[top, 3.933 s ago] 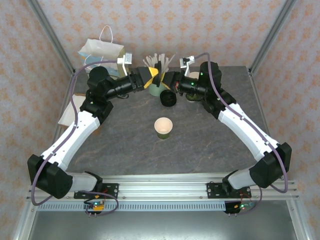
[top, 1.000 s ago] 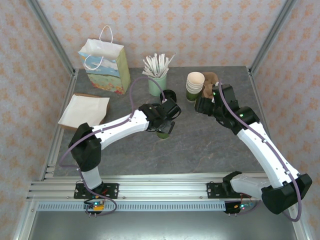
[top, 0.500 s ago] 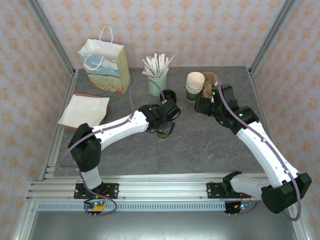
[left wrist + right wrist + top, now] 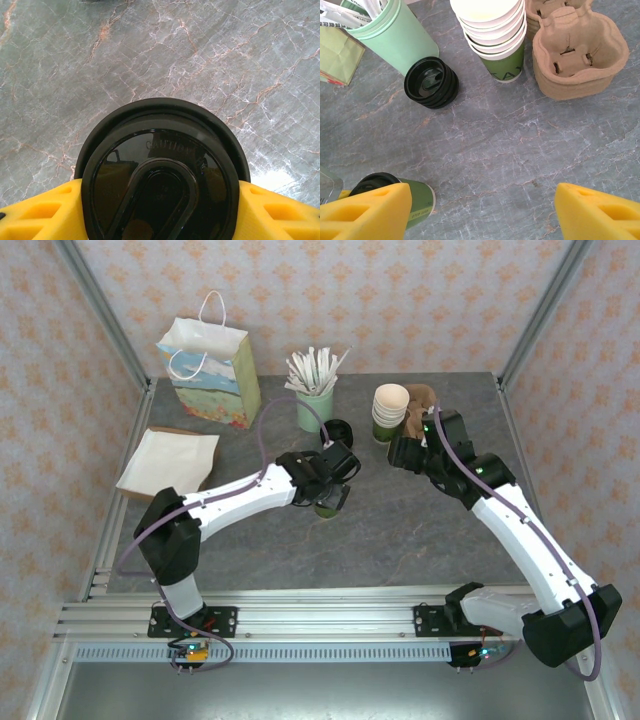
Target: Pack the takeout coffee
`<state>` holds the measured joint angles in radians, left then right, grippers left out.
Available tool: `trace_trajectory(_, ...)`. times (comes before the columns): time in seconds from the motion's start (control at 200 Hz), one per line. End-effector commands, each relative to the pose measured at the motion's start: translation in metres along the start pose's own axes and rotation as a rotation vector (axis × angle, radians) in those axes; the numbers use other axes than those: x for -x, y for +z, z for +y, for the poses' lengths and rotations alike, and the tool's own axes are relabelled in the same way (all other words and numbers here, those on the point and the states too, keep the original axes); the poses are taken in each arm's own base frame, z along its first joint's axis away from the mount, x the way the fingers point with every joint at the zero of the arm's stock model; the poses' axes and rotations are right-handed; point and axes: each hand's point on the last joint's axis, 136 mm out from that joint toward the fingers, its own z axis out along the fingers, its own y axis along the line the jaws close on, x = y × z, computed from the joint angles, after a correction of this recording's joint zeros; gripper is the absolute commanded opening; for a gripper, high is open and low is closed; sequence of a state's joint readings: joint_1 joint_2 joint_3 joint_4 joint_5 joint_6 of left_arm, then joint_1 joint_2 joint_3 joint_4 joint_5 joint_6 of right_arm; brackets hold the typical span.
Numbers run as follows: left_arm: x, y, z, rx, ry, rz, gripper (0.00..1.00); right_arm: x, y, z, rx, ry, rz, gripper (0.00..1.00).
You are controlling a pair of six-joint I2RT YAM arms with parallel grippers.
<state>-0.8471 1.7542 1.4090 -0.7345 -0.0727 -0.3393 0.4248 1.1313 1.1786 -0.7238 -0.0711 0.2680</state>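
The takeout coffee (image 4: 326, 507) stands mid-table, a small green cup that now carries a black lid (image 4: 160, 165). My left gripper (image 4: 331, 494) is down over it from above. In the left wrist view its yellow fingers (image 4: 40, 212) press against both sides of the lid, so the left gripper (image 4: 160, 200) is shut on it. The right wrist view catches the same cup (image 4: 417, 200) at the lower left, upright on the table. My right gripper (image 4: 401, 452) hovers to the right of it, near the cup stack. The right gripper (image 4: 480, 210) is open, with bare table between its fingers.
At the back stand a gift bag (image 4: 208, 370), a pale green mug of white sticks (image 4: 315, 405), a stack of black lids (image 4: 431, 82), stacked lidless cups (image 4: 492, 30) and a cardboard cup carrier (image 4: 577, 50). A white paper sheet (image 4: 170, 460) lies at the left.
Earlier both grippers were at the back by the lids and the cup stood lidless. Now the lid sits on the cup under my left gripper. Over the last second nothing visibly moved.
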Motion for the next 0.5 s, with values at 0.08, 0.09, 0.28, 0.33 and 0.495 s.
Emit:
trace_trajectory(0.08, -0.105, 0.036, 0.025, 0.146, 0.148, 0.382, 0.57, -0.002, 0.004, -0.002, -0.007, -0.002, -0.006, 0.76)
trace_trajectory(0.09, -0.105, 0.036, 0.025, 0.146, 0.148, 0.382, 0.57, -0.001, 0.004, -0.002, -0.008, -0.002, -0.007, 0.76)
trace_trajectory(0.28, -0.129, 0.047, 0.026, 0.164, 0.157, 0.433, 0.57, -0.002, 0.004, -0.004, -0.018, -0.009, -0.006, 0.76)
trace_trajectory(0.33, -0.136, 0.050, 0.026, 0.164, 0.150, 0.444, 0.57, -0.003, 0.004, -0.005, -0.022, -0.010, -0.004, 0.76)
trace_trajectory(0.495, -0.137, 0.050, 0.028, 0.198, 0.181, 0.449, 0.56, -0.002, 0.004, -0.004, -0.020, -0.008, -0.008, 0.76)
